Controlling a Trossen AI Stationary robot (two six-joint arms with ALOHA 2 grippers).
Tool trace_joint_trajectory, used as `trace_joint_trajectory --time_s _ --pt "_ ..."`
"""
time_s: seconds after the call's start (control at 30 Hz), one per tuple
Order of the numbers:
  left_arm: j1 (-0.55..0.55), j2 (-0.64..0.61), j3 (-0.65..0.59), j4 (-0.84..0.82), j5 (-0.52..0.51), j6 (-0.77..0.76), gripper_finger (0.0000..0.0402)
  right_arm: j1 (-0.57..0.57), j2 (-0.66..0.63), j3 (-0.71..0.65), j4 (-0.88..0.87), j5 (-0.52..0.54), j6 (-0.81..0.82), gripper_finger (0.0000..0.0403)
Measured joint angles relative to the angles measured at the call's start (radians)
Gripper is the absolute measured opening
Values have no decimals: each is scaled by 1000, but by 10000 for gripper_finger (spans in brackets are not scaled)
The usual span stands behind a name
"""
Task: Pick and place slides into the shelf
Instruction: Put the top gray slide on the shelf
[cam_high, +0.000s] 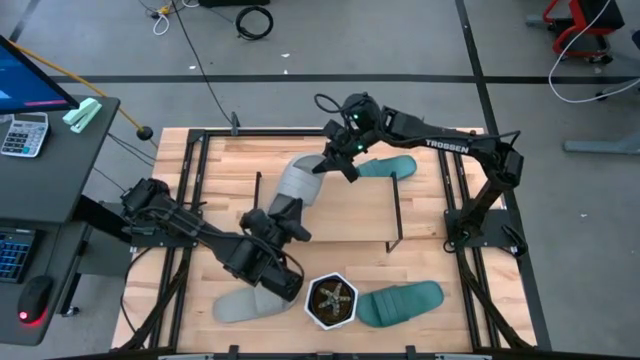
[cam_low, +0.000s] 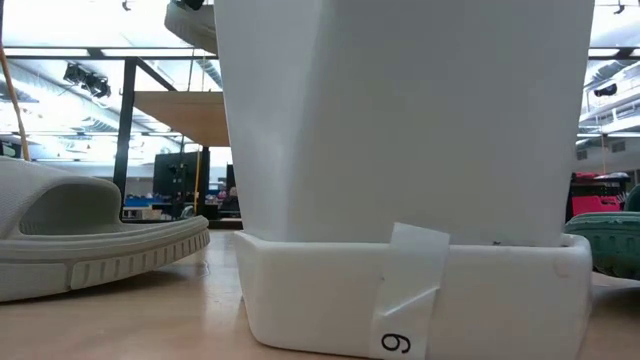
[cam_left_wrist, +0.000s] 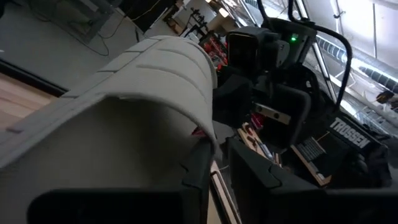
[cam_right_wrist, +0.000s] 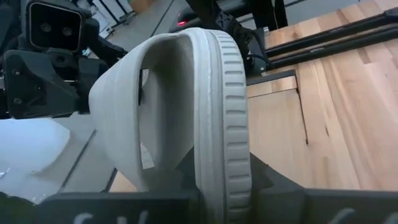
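Note:
A light grey slide (cam_high: 297, 180) hangs over the shelf (cam_high: 350, 215) between my two grippers. My right gripper (cam_high: 335, 165) is shut on its far end. My left gripper (cam_high: 288, 213) is at its near end; its wrist view shows the slide's strap (cam_left_wrist: 155, 81) close up. Another grey slide (cam_high: 248, 303) lies sole down on the table near the front edge. One teal slide (cam_high: 400, 303) lies at the front right. A second teal slide (cam_high: 385, 167) lies at the shelf's far right corner; whether on or under it, I cannot tell. My right gripper pinches the grey slide's ribbed sole edge (cam_right_wrist: 227, 168) between its two fingers, at the slide's far end. The fingers come from the table's far right side, slanting down. The slide is lifted clear of the shelf, turned on its side, with the strap (cam_right_wrist: 124, 106) off to one side.
A white hexagonal plant pot (cam_high: 331, 301) stands between the front grey and teal slides and fills most of the low view (cam_low: 400, 150). The shelf's black frame legs (cam_high: 398, 205) stand up around the board. Off the table's left side is a desk with a calculator (cam_high: 22, 133).

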Motion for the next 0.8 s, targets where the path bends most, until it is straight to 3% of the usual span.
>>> trace_joint_trajectory --time_s 0.23,0.43,0.63,0.8 --pt "-54 0 1 27 -20 6 65 -58 2 46 -7 19 0 48" --pt "-97 -10 1 83 -16 126 72 -94 2 72 -56 -34 1 48" --pt "-132 -85 0 158 -14 377 69 -106 39 144 -124 -92 10 48" --pt "-157 -174 1 292 -13 683 63 -105 165 356 -348 -103 -50 48"
